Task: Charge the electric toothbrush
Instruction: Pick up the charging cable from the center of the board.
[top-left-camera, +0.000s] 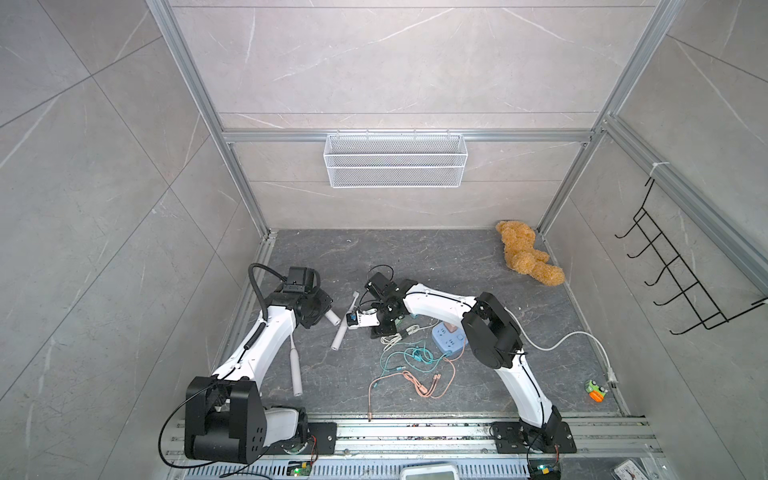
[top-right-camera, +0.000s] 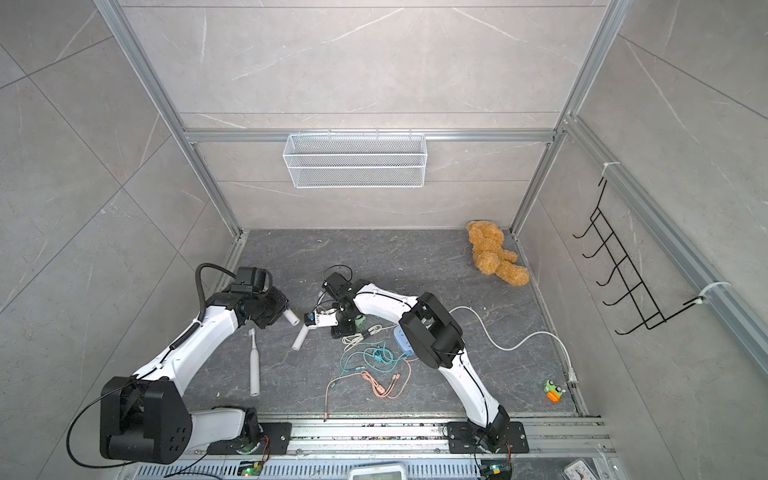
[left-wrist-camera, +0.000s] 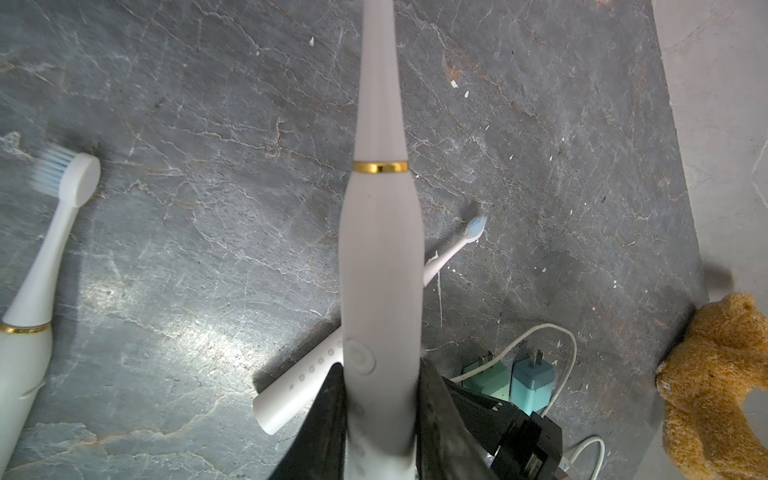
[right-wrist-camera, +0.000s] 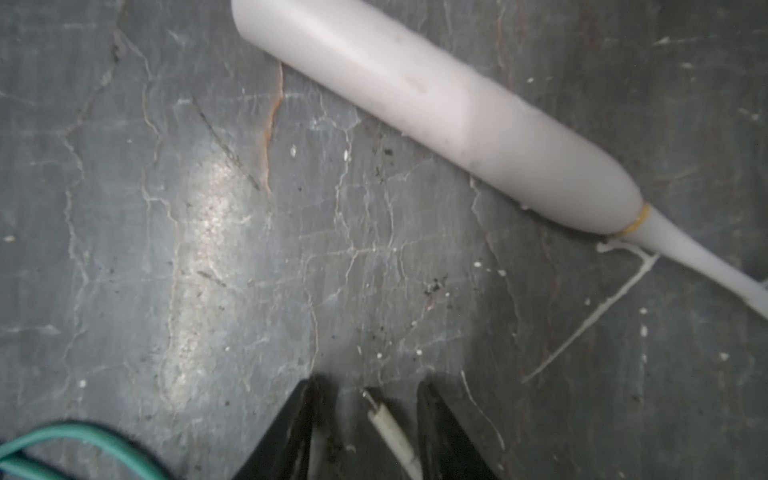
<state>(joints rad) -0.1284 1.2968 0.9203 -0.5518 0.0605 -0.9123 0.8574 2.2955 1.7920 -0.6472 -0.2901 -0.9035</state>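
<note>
Between the black jaws of the left gripper (left-wrist-camera: 380, 372) sits a white electric toothbrush (left-wrist-camera: 380, 249) with a gold ring. The jaws are closed firmly on its lower handle, beside the round button. Its slim neck points away from the wrist, and the whole toothbrush hangs clear above the dark stone counter (left-wrist-camera: 187, 199).

2 more brushes lie flat on that counter. The second toothbrush (top-left-camera: 296, 365) rests beside the left forearm. The third toothbrush (top-left-camera: 337, 338) lies between the 2 arms, with its bristle head toward the back wall.

The right gripper (right-wrist-camera: 370, 382) hovers low near the third toothbrush, which crosses the right wrist view ahead of it, apart from the jaws. These jaws stand partly apart with the end of a white cable (right-wrist-camera: 388, 424) between them. A gap shows on either side of the tip, and I cannot tell whether the jaws pinch the cable farther back.

By the right arm's elbow is a blue power strip (top-left-camera: 446, 334), and loose teal cables (top-left-camera: 409, 355) and orange cables (top-left-camera: 419, 384) are tangled in front of it. In the left wrist view, 2 small plug adapters (left-wrist-camera: 532, 382) stand just beside the right gripper. A brown teddy bear (top-left-camera: 528, 253) lies in the back right corner.
</note>
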